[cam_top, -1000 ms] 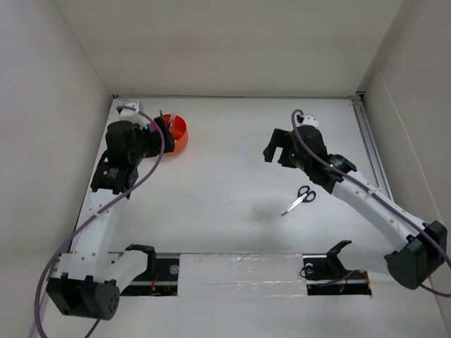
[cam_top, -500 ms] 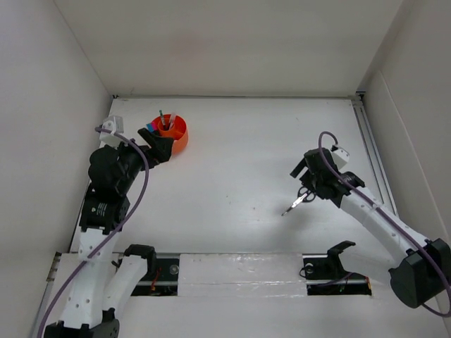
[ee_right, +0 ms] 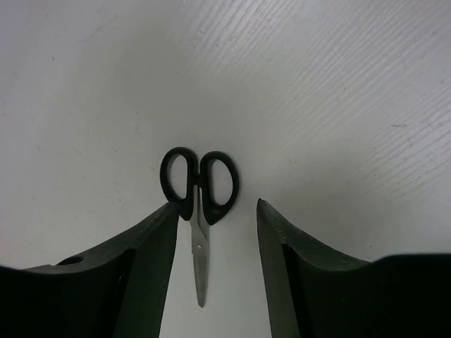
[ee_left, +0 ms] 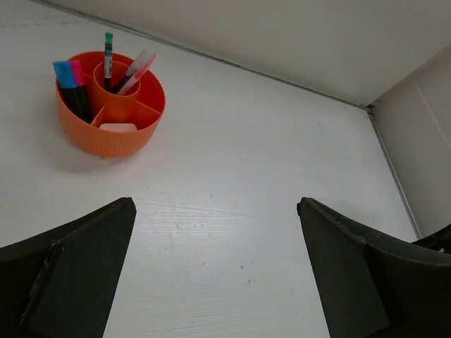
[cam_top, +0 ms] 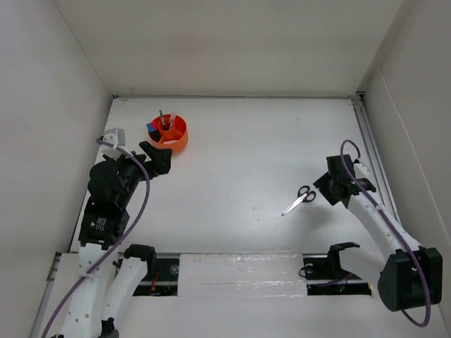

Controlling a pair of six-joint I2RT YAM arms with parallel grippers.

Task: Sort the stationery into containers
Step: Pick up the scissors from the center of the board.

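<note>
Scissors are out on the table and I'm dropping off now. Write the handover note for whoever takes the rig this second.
Left gripper: open, empty, on the near side of the orange organiser, not touching it.
Right gripper: jaws apart, above and to the right of the scissors, no grip yet.
Scissors: flat on the table, right side, far from the organiser.
Done: highlighters in an outer compartment, pens in the centre well, a small white item in the front compartment.
Left: grip the scissors, carry them across and put them in the organiser.
</note>
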